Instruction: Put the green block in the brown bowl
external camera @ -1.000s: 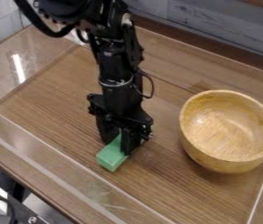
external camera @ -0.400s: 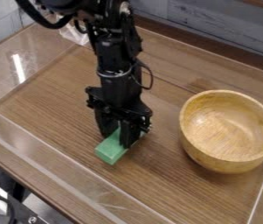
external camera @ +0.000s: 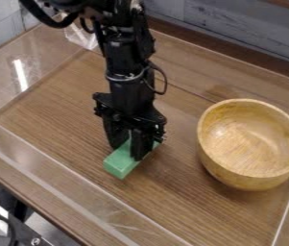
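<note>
The green block (external camera: 122, 165) is held just above the wooden table, its middle caught between the black fingers of my gripper (external camera: 133, 149), which points straight down and is shut on it. The block's lower left part shows below the fingers, and a bit of its far end shows to the right of them. The brown bowl (external camera: 251, 143) stands to the right of the gripper, upright and with nothing inside, a short gap away from it.
A clear plastic wall (external camera: 57, 163) runs around the wooden table (external camera: 57, 106), with its near edge crossing the foreground. A grey panel (external camera: 236, 24) stands behind the table at the back.
The arm has edged slightly up and left with the block between its fingers; the bowl has stayed where it was.
</note>
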Controlling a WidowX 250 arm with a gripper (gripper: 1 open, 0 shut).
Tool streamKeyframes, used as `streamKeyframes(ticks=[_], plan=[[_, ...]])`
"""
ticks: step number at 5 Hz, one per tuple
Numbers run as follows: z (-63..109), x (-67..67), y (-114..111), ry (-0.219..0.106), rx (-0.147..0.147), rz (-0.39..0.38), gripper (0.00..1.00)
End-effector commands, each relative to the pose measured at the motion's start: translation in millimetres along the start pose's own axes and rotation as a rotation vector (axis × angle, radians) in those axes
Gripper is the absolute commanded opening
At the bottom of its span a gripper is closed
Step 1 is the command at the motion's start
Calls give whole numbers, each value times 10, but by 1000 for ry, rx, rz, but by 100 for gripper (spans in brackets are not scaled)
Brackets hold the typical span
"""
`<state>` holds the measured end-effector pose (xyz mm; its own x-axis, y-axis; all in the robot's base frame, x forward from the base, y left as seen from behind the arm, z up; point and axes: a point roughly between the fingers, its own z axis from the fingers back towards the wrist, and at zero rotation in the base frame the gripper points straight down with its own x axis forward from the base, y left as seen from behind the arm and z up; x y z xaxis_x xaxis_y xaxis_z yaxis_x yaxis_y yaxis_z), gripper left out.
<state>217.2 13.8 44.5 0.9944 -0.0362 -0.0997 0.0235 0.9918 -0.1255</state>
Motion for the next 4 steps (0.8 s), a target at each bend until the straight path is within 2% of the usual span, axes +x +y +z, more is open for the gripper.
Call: streamKeyframes(ticks=[1, 4], plan=[[215, 117, 36, -82, 9, 8, 0], [284, 154, 69, -88, -1, 18, 0]])
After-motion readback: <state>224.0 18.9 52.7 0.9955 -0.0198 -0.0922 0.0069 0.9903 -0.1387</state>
